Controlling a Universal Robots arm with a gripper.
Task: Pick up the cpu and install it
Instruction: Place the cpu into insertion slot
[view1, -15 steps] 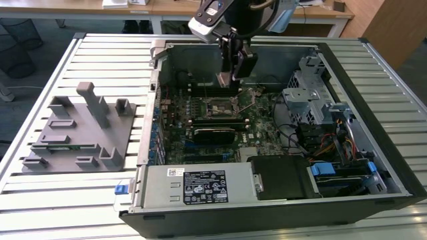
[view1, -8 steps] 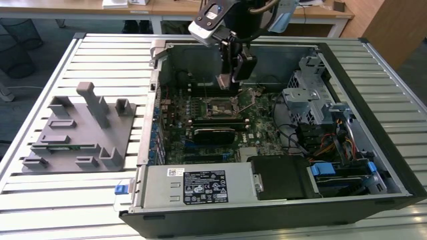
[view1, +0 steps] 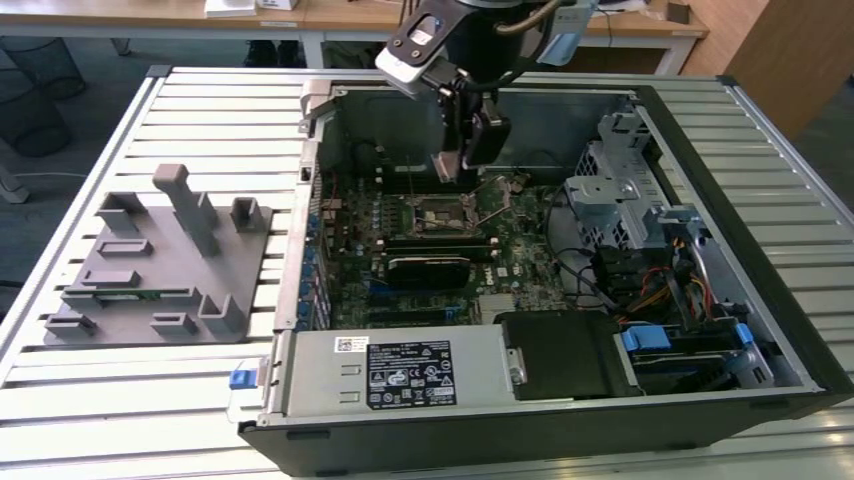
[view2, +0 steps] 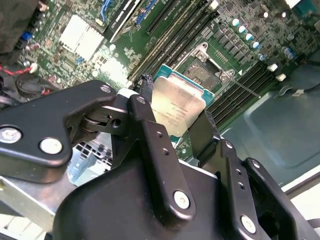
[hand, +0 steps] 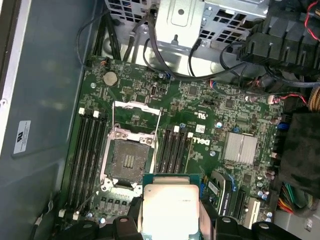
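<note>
Two jaws clamp the cpu — above the motherboard; socket open.

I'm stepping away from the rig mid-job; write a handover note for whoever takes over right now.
Gripper: shut on the cpu, holding it by its edges above the motherboard inside the open computer case.
Socket: empty, with its load plate raised.
Done: cpu picked up and held over the board.
Left: cpu not yet seated in the socket.
</note>
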